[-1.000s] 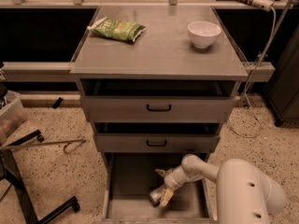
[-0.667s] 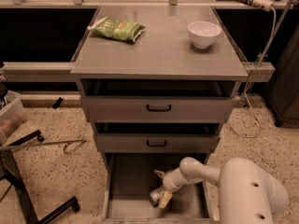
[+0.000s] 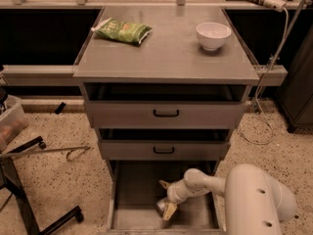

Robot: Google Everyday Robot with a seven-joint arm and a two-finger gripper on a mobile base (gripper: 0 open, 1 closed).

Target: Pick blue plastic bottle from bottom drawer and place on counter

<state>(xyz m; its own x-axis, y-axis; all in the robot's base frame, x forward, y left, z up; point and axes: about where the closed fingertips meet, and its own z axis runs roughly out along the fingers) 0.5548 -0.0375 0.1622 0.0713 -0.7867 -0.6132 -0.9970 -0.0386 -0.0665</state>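
Down on the flat floor of the bottom drawer (image 3: 132, 190), the blue plastic bottle (image 3: 160, 206) is lying near the front, and only a small grey rounded part of it is showing. Your gripper (image 3: 167, 198) is sitting low inside this pulled-out drawer, right over the bottle. Its two tan fingers (image 3: 169, 211) are standing apart, so it is looking open. The bottle is lying just beside the nearer finger, and you cannot tell if they are touching. The white arm (image 3: 205, 182) is reaching in from the right, coming off the big round robot body (image 3: 259, 199) at the bottom right corner.

Above, the two upper drawers (image 3: 165, 114) with black handles are standing partly open. Higher still, the counter (image 3: 166, 53) is holding a green snack bag (image 3: 122, 31) at the back left and a white bowl (image 3: 213, 35) at the back right, well apart. Speckled floor (image 3: 58, 180) is spreading out around the cabinet.
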